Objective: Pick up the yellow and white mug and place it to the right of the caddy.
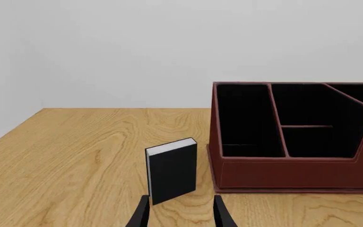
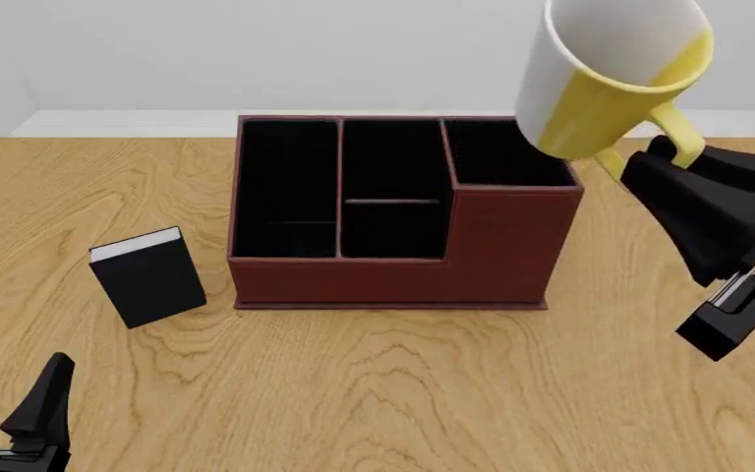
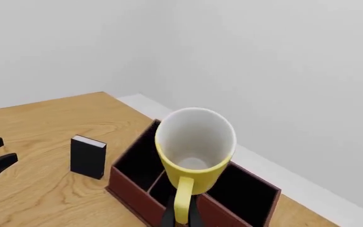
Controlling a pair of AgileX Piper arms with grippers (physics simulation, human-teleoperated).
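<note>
the right gripper [image 3: 181, 218] was clamped on the yellow loop handle of the yellow and white mug [image 2: 609, 77], holding it tilted in the air above the right rear corner of the caddy [image 2: 404, 265], clear of the wooden table [image 2: 391, 393]. the left gripper [image 2: 11, 408] hung low at the near left edge, fingers spread and holding nothing. a small black book [image 2: 149, 276] stood upright just left of the caddy, apart from it.

Front view high, facing forward; wrist views low, sharing caddy [image 2: 404, 211].
</note>
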